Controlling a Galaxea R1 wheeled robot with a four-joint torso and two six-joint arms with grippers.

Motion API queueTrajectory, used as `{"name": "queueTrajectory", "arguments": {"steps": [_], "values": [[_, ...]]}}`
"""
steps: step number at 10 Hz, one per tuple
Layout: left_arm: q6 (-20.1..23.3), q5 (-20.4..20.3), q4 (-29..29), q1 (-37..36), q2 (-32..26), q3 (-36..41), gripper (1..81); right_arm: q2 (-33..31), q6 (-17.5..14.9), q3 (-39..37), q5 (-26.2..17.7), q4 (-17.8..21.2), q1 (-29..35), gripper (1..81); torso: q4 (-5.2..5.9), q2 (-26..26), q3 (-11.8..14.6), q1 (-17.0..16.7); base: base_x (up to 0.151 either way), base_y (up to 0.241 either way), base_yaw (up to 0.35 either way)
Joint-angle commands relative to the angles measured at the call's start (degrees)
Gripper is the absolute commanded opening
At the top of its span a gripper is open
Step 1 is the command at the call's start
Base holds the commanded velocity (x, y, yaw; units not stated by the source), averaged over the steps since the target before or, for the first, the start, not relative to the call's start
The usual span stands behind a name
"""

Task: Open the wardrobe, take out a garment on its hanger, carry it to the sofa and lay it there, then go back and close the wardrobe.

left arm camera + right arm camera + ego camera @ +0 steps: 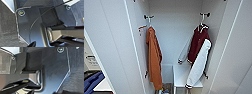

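Note:
The wardrobe (174, 37) stands open in front of me in the head view, its white doors swung out to the left (109, 45) and right (236, 50). Inside on the right hangs the garment (197, 45), a dark maroon jacket with white sleeves and striped cuffs. Its thin white hanger (203, 18) is hooked on a dark peg at the top. A patch of bright blue upholstery (92, 82) shows past the left door at the lower left; I cannot tell whether it is the sofa.
An orange jacket (154, 60) hangs on the wardrobe's left side from its own peg. A low white shelf (181, 75) sits under the maroon jacket. Small coloured items (165, 90) lie on the wardrobe floor. Grey carpet (7, 31) lies under the arms.

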Motion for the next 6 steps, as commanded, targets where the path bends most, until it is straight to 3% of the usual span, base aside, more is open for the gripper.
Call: {"name": "queueTrajectory", "arguments": {"steps": [1,6], "values": [[0.38,2.81,-0.05,-2.07,0.04,0.34,81.1,0.21,-0.2,0.24,-3.1,-0.74,1.78,81.1,0.0,0.0,0.0,0.0,0.0,0.0,0.0],[0.46,2.81,0.12,-1.98,0.13,0.34,81.1,0.21,-0.29,0.24,-3.1,-0.82,1.69,81.1,0.0,-0.04,0.0,-0.07,0.073,0.0,0.0]]}}
